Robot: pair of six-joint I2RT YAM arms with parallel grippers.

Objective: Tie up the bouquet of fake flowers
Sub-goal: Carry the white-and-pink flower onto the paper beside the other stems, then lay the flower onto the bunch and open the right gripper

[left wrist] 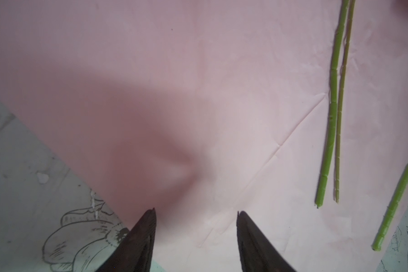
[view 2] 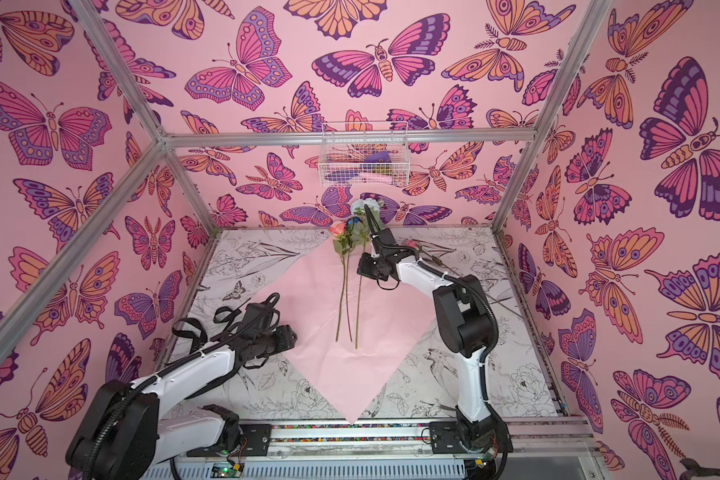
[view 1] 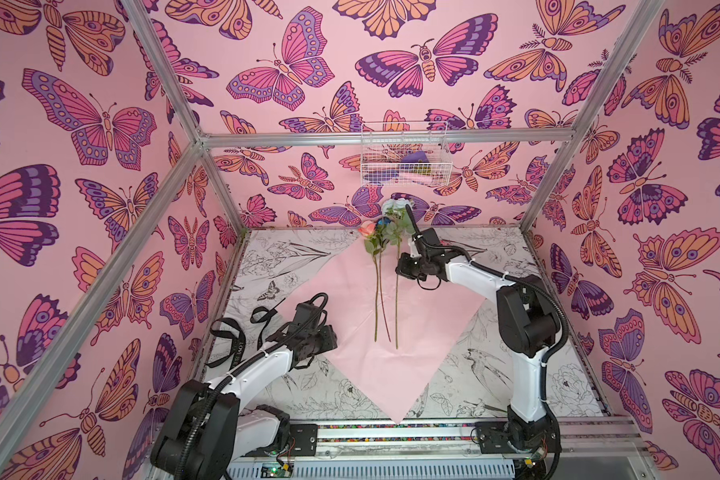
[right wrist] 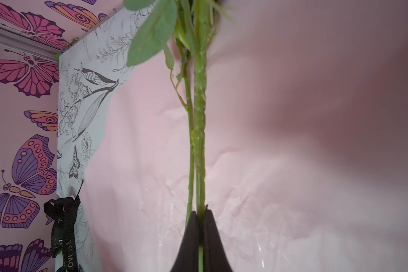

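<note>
Spreading across the middle of the desk (view 1: pixel 308 395), whose top is printed with black-line flower drawings, a pink sheet of wrapping paper (view 1: pixel 350 299) lies flat as a diamond. One corner points to the far side and one to the near edge.

The bouquet of fake flowers (view 1: pixel 385 232) lies untied, with its stems loose along the middle of the sheet. Its coral-pink, blue and pale blooms are at the far corner and its cut ends point to the near side.

A white wire basket (view 1: pixel 404 153) hangs from the far rail (view 1: pixel 308 139), above the blooms.

A black ribbon (view 1: pixel 242 345) with pale lettering lies in loops on the desk at the left, off the paper.

On the right gripper (right wrist: pixel 200 213), the jaws are closed on one thick green stem of the bouquet, with a thinner stem running just beside it.

On the left gripper (left wrist: pixel 196 210), the jaws stand apart and empty above the paper near its left edge. The stem ends lie off to one side, not touching.
</note>
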